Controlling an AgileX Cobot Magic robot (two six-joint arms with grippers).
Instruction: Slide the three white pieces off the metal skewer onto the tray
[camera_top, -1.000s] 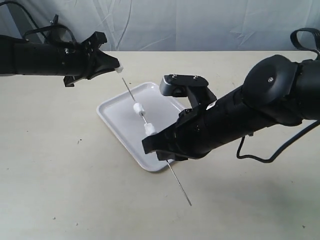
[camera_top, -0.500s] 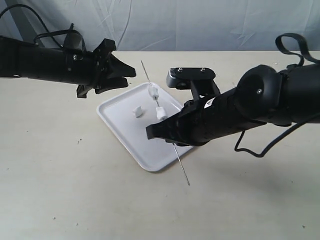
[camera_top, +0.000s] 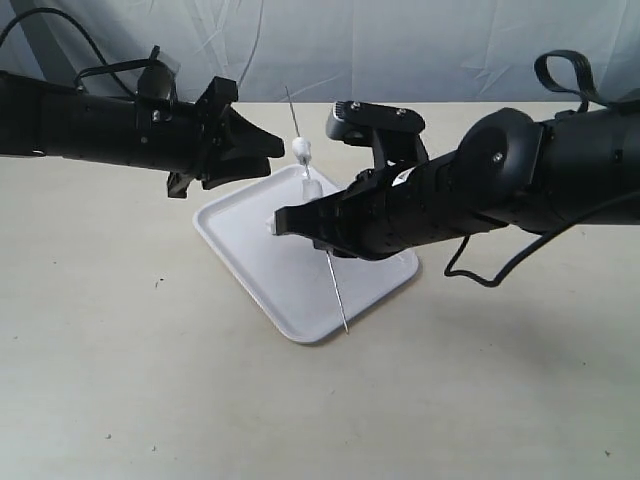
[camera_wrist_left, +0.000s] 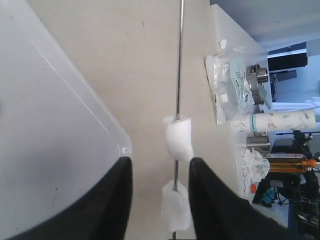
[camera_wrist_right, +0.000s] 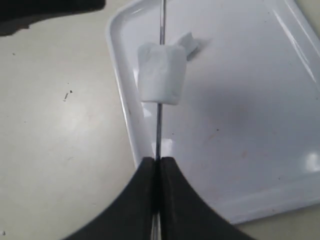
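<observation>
My right gripper is shut on the metal skewer and holds it steeply tilted over the white tray. Two white pieces stay threaded on the rod above that grip; the right wrist view shows one of them. A third white piece lies loose on the tray. My left gripper is open, its fingers just short of the skewer. Both threaded pieces sit untouched just beyond their tips.
A black cable hangs from the right arm. In the left wrist view a plastic bag and bottles show beyond the table edge. A pale cloth backdrop closes off the far side.
The left gripper let go of one white piece, which now lies on the tray, and moved right to just short of the skewer. The right gripper swung the skewer more upright and shifted toward the far side.
</observation>
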